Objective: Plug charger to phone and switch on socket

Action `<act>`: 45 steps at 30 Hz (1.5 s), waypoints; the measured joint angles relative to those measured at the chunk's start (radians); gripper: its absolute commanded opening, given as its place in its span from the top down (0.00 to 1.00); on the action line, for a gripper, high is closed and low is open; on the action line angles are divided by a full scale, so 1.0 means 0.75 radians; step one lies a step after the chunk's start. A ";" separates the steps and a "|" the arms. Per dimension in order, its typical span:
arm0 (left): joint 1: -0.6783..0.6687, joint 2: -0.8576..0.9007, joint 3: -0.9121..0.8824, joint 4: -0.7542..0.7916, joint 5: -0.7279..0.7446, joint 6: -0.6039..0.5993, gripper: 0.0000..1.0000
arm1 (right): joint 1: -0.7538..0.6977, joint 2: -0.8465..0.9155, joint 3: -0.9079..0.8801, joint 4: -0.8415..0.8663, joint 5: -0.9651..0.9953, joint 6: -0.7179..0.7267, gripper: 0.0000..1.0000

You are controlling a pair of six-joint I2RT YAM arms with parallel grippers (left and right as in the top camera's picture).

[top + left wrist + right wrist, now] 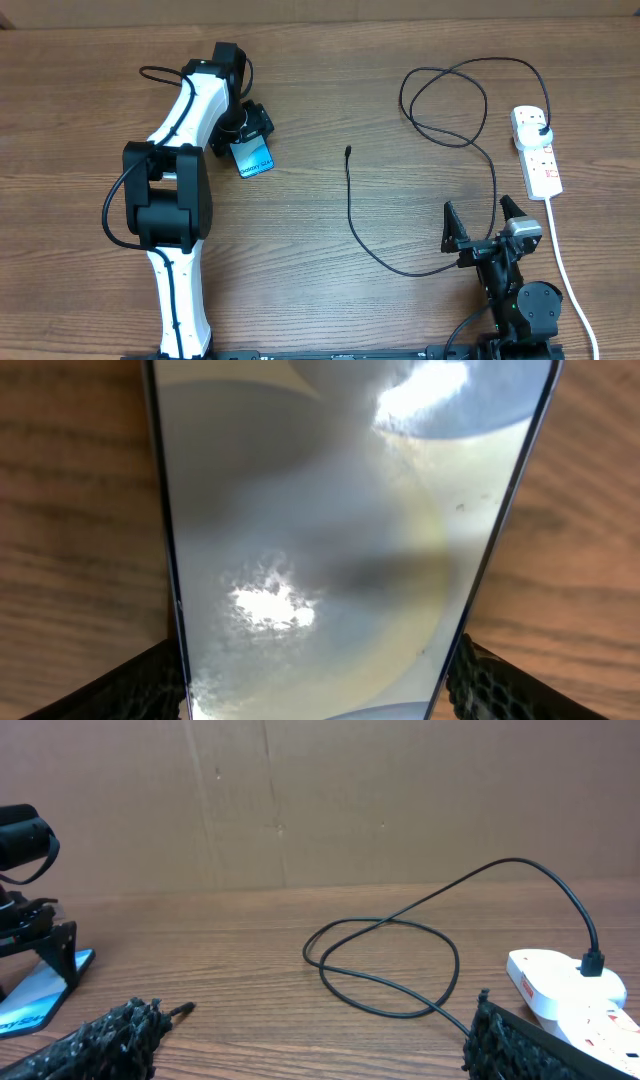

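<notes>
The left pincer [315, 685] sits low over the phone [320, 510]. Its two black fingers [130, 685] are bumpy like a honeycomb. They stand wide apart, one at each long edge of the phone. I cannot tell if they squeeze it or only sit beside it. The phone is a flat, shiny rectangle with thin dark edges. Its glass shows bright spots of light, and from above the screen looks light blue. It lies flat on the brown wooden table [330, 80], which has long streaky grain.

The right pincer [478, 215] is spread wide and holds nothing. Its fingers are rough and black too. Just past its left finger lies the small black tip [185, 1008] of the charger cable [516, 861]. The cable is thin, black and smooth. It makes a loop on the wood farther out, then lifts in an arch to the right. There its black plug [592, 963] sits in the power strip [560, 982], just beyond the right finger. The strip is long, smooth white plastic with rounded ends and small red marks. A thick white cord [570, 280] runs from it back past the pincer's right side. The phone is far to the left of this pincer. Farthest away stands a plain brown wall [300, 800].
</notes>
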 measured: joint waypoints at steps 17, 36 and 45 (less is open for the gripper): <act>0.000 0.000 -0.010 -0.154 -0.023 0.042 0.14 | 0.000 0.000 0.000 0.000 -0.001 0.001 0.00; 0.000 0.000 -0.013 -0.100 -0.085 0.046 0.11 | 0.000 0.000 0.000 -0.001 -0.001 0.000 0.00; 0.000 0.000 -0.013 -0.061 -0.093 0.045 0.07 | 0.000 0.000 0.000 -0.001 0.000 0.001 0.00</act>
